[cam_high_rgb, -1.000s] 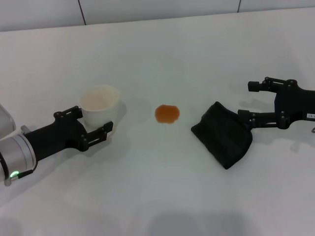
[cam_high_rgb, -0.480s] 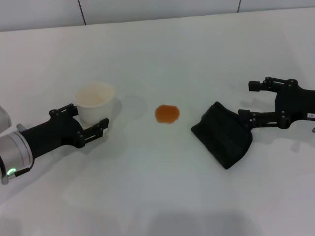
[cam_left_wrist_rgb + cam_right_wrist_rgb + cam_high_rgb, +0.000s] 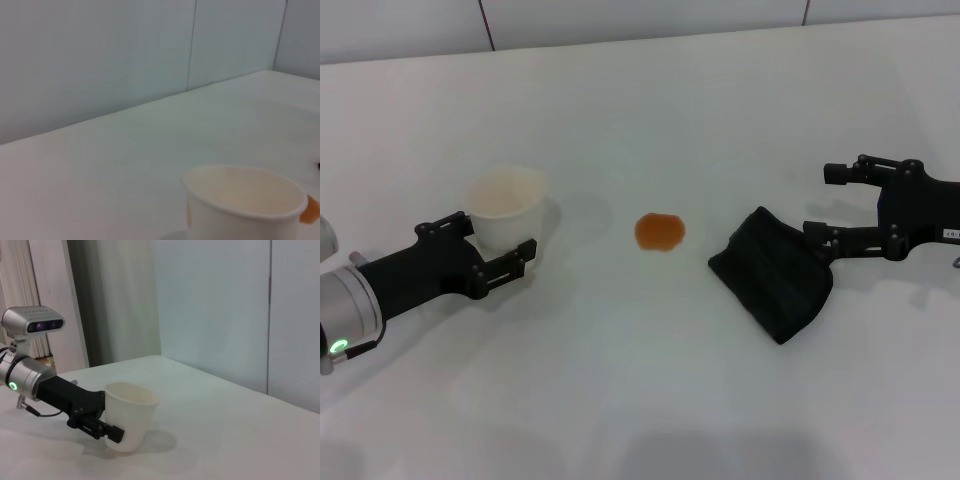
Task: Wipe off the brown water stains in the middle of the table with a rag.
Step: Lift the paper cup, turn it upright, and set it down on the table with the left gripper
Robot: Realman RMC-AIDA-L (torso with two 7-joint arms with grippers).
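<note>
We see the left pincer gripping the white paper cup. The right pincer stands open beside the black rag. The brown stain lies mid-desk.

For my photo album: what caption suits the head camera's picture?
Left gripper around a white paper cup, right gripper open beside the black rag, orange-brown stain between them.

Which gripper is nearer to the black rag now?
Right. The right gripper is open just beside the rag, at its far edge. The left gripper holds the paper cup, to the left of the brown stain.
</note>
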